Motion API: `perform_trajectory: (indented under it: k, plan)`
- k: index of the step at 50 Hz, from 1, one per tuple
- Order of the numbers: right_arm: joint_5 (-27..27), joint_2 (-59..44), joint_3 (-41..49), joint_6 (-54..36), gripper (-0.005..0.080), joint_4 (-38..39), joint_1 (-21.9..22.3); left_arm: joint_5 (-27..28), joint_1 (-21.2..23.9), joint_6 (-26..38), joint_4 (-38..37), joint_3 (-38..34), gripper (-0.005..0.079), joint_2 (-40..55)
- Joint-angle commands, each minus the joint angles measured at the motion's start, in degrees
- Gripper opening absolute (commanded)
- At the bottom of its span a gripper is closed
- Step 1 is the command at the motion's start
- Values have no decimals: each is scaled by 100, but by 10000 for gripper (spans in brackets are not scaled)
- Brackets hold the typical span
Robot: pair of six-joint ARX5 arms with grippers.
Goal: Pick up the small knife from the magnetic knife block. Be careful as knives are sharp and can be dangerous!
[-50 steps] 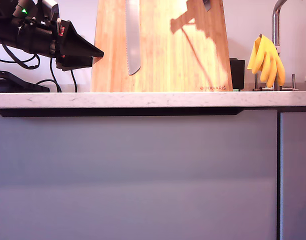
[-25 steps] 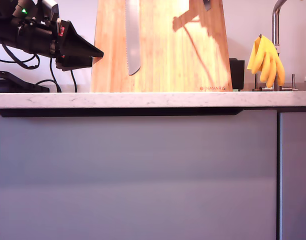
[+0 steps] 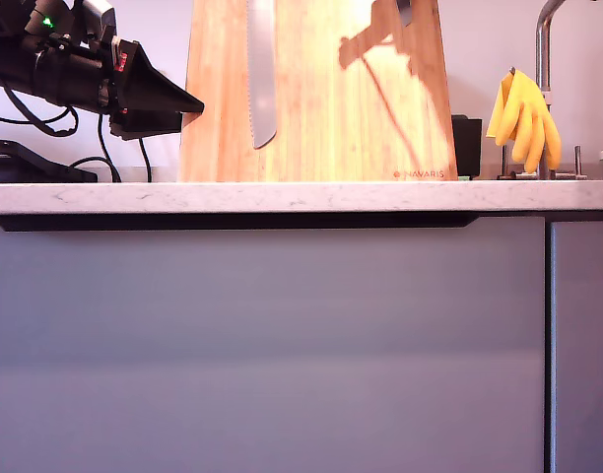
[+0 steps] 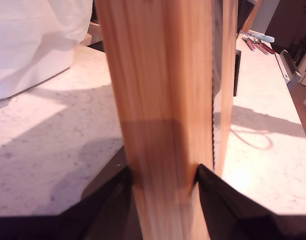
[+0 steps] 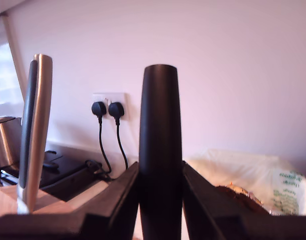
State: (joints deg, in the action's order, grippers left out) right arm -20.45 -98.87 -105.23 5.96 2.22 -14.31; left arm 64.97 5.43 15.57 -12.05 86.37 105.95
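Well, the grasp looks made but the lift does not. My second pincer (image 5: 160,170) has its jaws pressed against both sides of a smooth, rounded black handle (image 5: 159,125), which I take to be the handle of the small knife (image 3: 407,10). In the exterior view only its short, pointed steel tip shows, lying against the face of the tall, tapering slab of orange-tan bamboo, the magnetic knife block (image 3: 331,99), near its top and toward the exterior view's right. My first pincer (image 3: 188,103) is closed on the block's narrow edge (image 4: 158,75) at the exterior view's left, one jaw on each face (a bracing hold, I judge). What is left, as I read it, is to break the blade off the magnet and carry it clear.

The long, wide serrated bread knife (image 3: 261,79) hangs on the same face, well apart from the small one. A silver-and-black handle (image 5: 35,125) stands beside the gripped one and is probably the bread knife's. The block stands on a white speckled stone surface (image 3: 301,195). Beyond it, at the exterior view's right, are a black box (image 3: 467,146), yellow rubber gloves (image 3: 523,118) and a steel tap (image 3: 544,39). Nothing stands between the knife and open air.
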Motion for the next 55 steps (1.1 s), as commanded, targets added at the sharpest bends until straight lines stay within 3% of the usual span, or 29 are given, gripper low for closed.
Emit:
perform_trajectory:
  k: [1, 55]
  plan:
    - [-57, 162, -66, 31, -13, -57, -26, -52, 299, 70, 140, 33, -20, 142]
    - [-61, 586, -66, -149, -13, -1012, -13, -76, 299, 28, 28, 33, -19, 142]
